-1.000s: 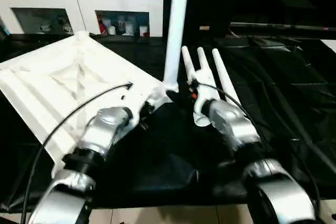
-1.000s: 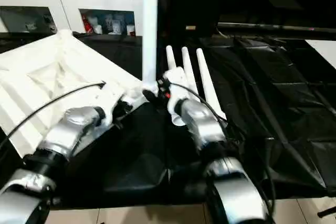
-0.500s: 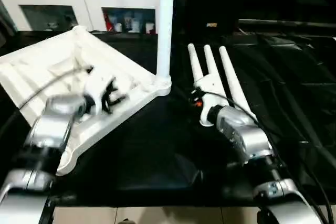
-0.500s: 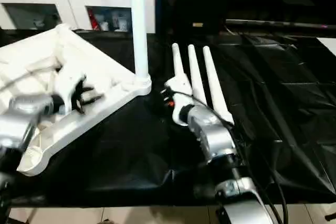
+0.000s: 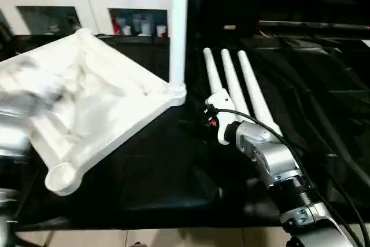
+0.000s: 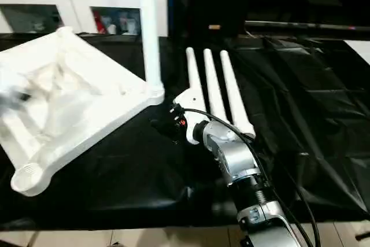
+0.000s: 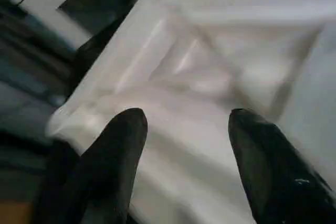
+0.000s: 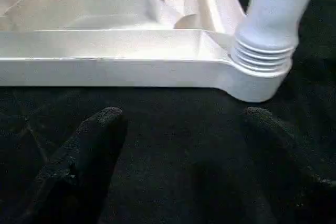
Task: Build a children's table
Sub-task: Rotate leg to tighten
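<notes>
Nearest the robot, the right gripper (image 8: pixel 176 145) hangs with jaws spread and empty — three loose legs (image 5: pixel 234 88) lie just beside it, long axes running away from it. Beyond, the upturned table (image 5: pixel 87 99) carries one upright leg (image 5: pixel 178 27). Over the table's ribs the left gripper (image 7: pixel 184 150) is released too.

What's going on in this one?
A robot is building a children's table on a black-covered surface. The tabletop lies underside up, with one leg standing upright in a corner socket; its threads show above the socket. Three more legs lie side by side next to it. The right pincer is open and empty, facing the fitted leg's base. The left pincer is open over the tabletop's ribs, holding nothing.
</notes>
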Robot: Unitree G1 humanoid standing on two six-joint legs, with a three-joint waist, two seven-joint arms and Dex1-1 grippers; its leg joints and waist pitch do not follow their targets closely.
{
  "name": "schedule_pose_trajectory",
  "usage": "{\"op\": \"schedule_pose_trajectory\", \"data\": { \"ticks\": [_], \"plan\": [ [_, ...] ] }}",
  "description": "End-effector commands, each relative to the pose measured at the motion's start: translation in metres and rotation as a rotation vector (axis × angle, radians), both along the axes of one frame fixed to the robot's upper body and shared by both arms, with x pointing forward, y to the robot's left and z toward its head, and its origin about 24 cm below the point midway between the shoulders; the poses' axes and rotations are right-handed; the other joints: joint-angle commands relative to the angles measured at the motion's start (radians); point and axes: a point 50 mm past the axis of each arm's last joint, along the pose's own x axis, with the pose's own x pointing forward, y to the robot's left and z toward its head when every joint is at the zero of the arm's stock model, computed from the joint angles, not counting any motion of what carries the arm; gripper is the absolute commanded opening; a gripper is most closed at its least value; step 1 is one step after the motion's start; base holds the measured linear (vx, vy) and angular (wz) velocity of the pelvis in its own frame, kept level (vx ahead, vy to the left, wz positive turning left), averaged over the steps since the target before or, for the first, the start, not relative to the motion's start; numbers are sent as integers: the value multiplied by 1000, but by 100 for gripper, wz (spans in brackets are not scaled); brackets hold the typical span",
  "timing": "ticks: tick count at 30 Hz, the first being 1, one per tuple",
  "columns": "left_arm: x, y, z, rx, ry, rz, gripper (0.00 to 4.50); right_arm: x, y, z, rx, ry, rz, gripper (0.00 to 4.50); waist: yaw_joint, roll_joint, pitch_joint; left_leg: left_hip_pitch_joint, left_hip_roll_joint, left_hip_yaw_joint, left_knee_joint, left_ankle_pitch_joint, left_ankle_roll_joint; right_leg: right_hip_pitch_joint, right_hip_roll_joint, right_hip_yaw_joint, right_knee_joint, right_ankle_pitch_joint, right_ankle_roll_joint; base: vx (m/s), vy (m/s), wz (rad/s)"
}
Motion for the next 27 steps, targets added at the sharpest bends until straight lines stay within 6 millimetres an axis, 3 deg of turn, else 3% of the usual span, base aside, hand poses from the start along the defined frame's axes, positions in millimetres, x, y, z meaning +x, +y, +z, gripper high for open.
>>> {"op": "schedule_pose_trajectory", "data": {
  "ticks": [1, 3, 6, 11, 16, 18, 24, 27],
  "plan": [
    [-7, 8, 3, 43, 19, 30, 289, 2, -2, -3, -30, 12, -29, 381, 2, 17, -66, 4, 25, -9, -61, -139, -3, 59, -86, 65, -66, -91, -156, 0, 0, 0],
    [-13, 14, 1, 55, 51, 48, 254, 5, -1, -3, -12, 25, -49, 363, 6, 15, -66, 6, 25, -9, -61, -148, -8, 56, -88, 66, -67, -104, -156, 0, 0, 0],
    [-15, 15, -1, 53, 60, 57, 240, 6, 0, -3, 4, 33, -56, 343, 8, 13, -64, 7, 25, -8, -63, -163, -11, 55, -86, 66, -70, -116, -155, 0, 0, 0],
    [-23, 14, -33, 19, 232, -12, 192, 16, 11, -8, -4, 60, -69, 297, 15, 10, -66, 7, 24, -10, -64, -159, -18, 55, -90, 67, -66, -111, -164, 0, 0, 0],
    [-25, 13, -54, 30, 351, -62, 146, 22, 17, -8, 1, 63, -90, 251, 16, 17, -70, 9, 24, -9, -62, -142, -25, 55, -88, 67, -56, -34, -174, 0, 0, 0],
    [-29, 15, -61, 50, 413, -77, 134, 23, 21, -8, 6, 62, -82, 245, 16, 15, -71, 7, 24, -10, -62, -142, -26, 58, -89, 67, -55, -19, -174, 0, 0, 0],
    [-32, 10, -71, 39, 510, -149, 78, 25, 28, -9, 11, 64, -66, 188, 12, 19, -68, 8, 26, -11, -65, -179, -33, 58, -93, 69, -61, -75, -175, 0, 0, 0],
    [-32, -2, -74, -2, 551, -239, 39, 25, 31, -12, 11, 70, -59, 161, 11, 20, -70, 9, 26, -10, -63, -170, -34, 58, -91, 68, -57, -43, -190, 0, 0, 0]
  ]
}}
